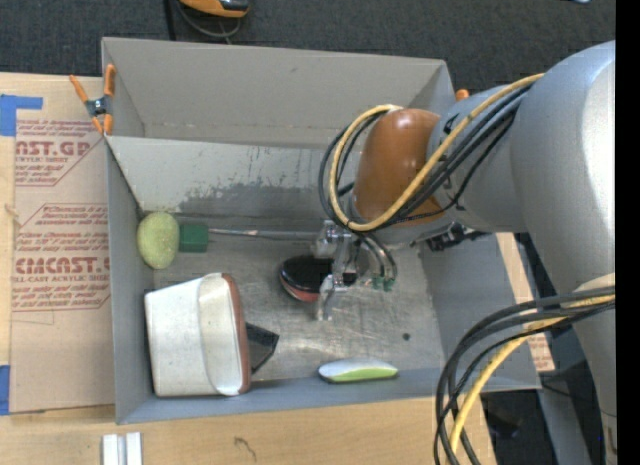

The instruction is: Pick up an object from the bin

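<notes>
The gripper hangs low over the bin floor, just beside a black-and-red round object near the centre; its opening cannot be told.

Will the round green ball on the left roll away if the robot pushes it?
Probably not far: the ball looks joined to a dark green block and thin rod, which would stop rolling. Its spongy look suggests it's soft and light.

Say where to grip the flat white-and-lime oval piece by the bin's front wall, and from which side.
Probably across its narrow middle, from straight above: the flat white-and-lime oval piece lies flat, long axis along the grey bin wall.
</notes>
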{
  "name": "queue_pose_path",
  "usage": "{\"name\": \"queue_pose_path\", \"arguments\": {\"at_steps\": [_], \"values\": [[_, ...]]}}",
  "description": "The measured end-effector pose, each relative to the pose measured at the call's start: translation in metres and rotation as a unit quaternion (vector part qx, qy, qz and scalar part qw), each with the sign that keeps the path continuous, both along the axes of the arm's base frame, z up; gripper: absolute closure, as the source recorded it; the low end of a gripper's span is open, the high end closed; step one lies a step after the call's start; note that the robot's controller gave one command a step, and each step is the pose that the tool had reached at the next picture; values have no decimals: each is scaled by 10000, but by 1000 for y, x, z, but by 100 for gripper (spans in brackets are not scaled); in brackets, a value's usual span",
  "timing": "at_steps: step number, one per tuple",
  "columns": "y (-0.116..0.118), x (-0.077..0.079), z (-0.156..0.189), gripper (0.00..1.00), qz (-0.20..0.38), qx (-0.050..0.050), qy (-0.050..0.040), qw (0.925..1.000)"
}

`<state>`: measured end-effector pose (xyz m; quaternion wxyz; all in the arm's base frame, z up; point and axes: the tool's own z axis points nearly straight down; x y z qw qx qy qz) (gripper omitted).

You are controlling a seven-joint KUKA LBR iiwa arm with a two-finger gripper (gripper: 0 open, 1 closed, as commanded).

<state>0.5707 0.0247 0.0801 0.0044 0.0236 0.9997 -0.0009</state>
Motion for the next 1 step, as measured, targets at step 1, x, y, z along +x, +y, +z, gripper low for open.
{"name": "queue_pose_path", "arguments": {"at_steps": [1], "values": [[27, -22, 188, 100, 447, 9, 1, 9990]]}}
